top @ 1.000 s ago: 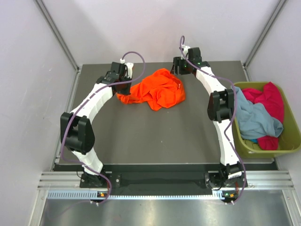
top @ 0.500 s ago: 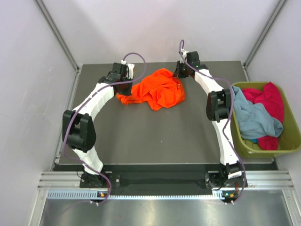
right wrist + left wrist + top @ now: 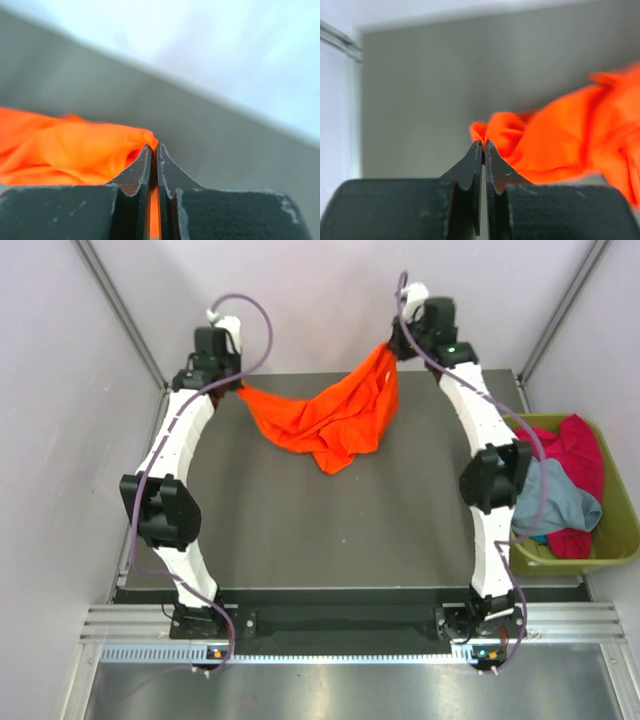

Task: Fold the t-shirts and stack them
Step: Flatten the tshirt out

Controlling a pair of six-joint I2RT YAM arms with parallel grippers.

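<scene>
Orange shirt [image 3: 335, 420] is now lifted over table's [image 3: 300, 530] far edge, stretched between left gripper [image 3: 483, 145] and right gripper [image 3: 153, 149], both pinching cloth; looks ready to lay flat.

You've got a plain bright orange t-shirt [image 3: 335, 420], dark grey worktop [image 3: 330, 530], olive-green bin [image 3: 560, 560] at right with magenta-red shirt [image 3: 580, 445] and dusty grey-blue shirt [image 3: 560, 502]; arms [image 3: 180, 440] white, jaws black, cables [image 3: 255, 315] purple.

top external is looking steeply down from high behind the near edge over the whole table [image 3: 300, 530] | left wrist is peering close along the left gripper [image 3: 483, 145] | right wrist is peering close along the right gripper [image 3: 153, 149] | all three are sharing the orange t-shirt [image 3: 330, 415]
</scene>
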